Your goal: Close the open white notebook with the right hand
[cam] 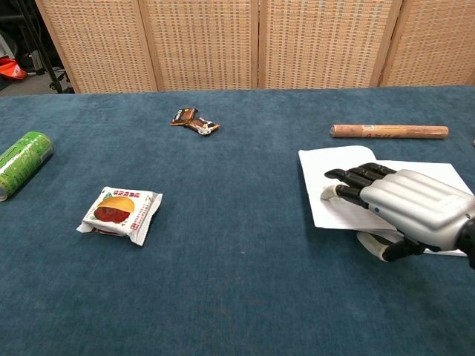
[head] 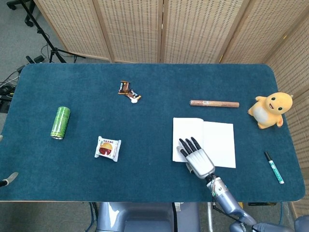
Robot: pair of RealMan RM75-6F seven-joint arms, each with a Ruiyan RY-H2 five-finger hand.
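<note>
One right hand sits at the white notebook's 7 o'clock corner, fingers together, flat on the page, holding the left leaf between thumb and fingers. Probably positioned there to flip the left leaf shut.

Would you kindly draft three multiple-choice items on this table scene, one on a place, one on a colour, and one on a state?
1. Where does the wooden stick lie relative to the white notebook?
A. Beyond it, toward the screens
B. On its pages
C. Between it and the near table edge

2. What colour is the plush toy?
A. Green
B. Yellow-orange
C. Blue

3. How does the green can stand?
A. Upright
B. Held by a hand
C. Lying on its side

Answers:
1. A, since the head view shows the stick past the notebook's far edge, apart from it.
2. B, as its body shows yellow-orange with a pale belly.
3. C, because its long side rests on the blue table in both views.
</note>
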